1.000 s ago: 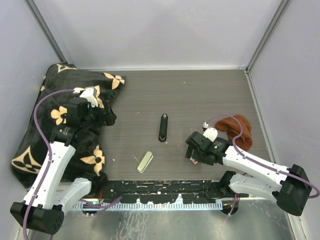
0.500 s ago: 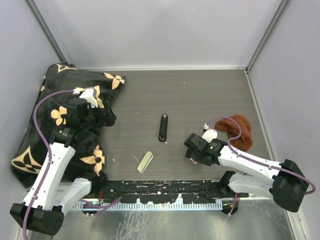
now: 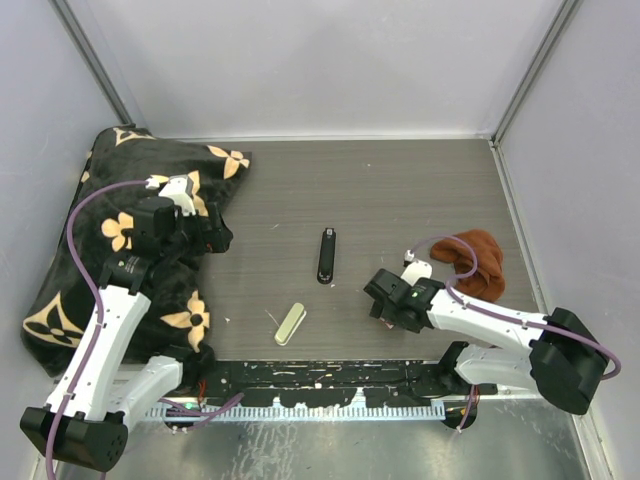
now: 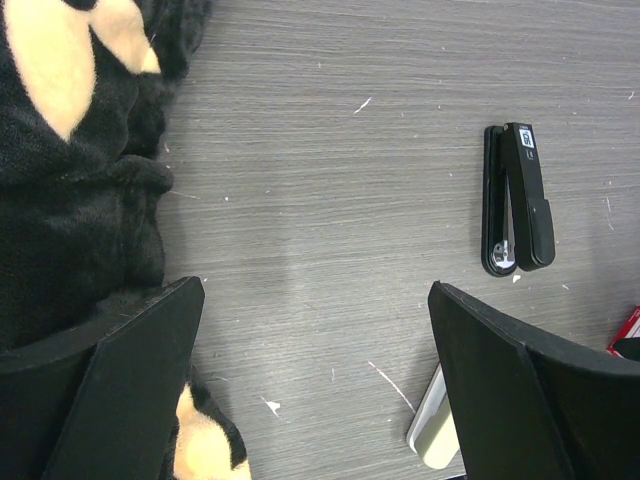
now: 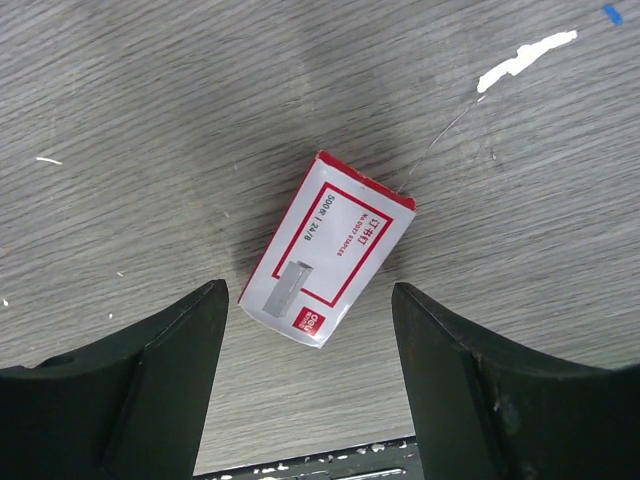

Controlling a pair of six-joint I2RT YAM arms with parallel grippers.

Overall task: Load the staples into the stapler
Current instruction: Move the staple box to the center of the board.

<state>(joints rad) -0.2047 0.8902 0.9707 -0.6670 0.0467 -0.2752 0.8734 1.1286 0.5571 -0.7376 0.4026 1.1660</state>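
Stapler [image 3: 326, 256]: black, lying near the middle of the surface [image 3: 420, 190], its length running 12 to 6.
Staple box [image 5: 328, 248]: red-and-white, flat on the surface at about 4 o'clock from the stapler. I see a grey strip shape on its face and cannot tell whether that is print or real staples.
Right claw [image 5: 305, 290]: released, with its fingers [image 5: 150, 380] spread to either side of the staple box. One tip sits just beside the box's lower corner, and I see no grip on it.
Left claw [image 4: 315, 310]: released and grasping nothing. It hangs at the edge of the black flowered blanket [image 3: 150, 190], at 9 o'clock from the stapler and well apart from it.
Cream-green oblong [image 3: 291, 323]: near the stapler, at 7 o'clock from it.
Brown cloth [image 3: 482, 258]: at 3 o'clock from the stapler, beside my right arm.
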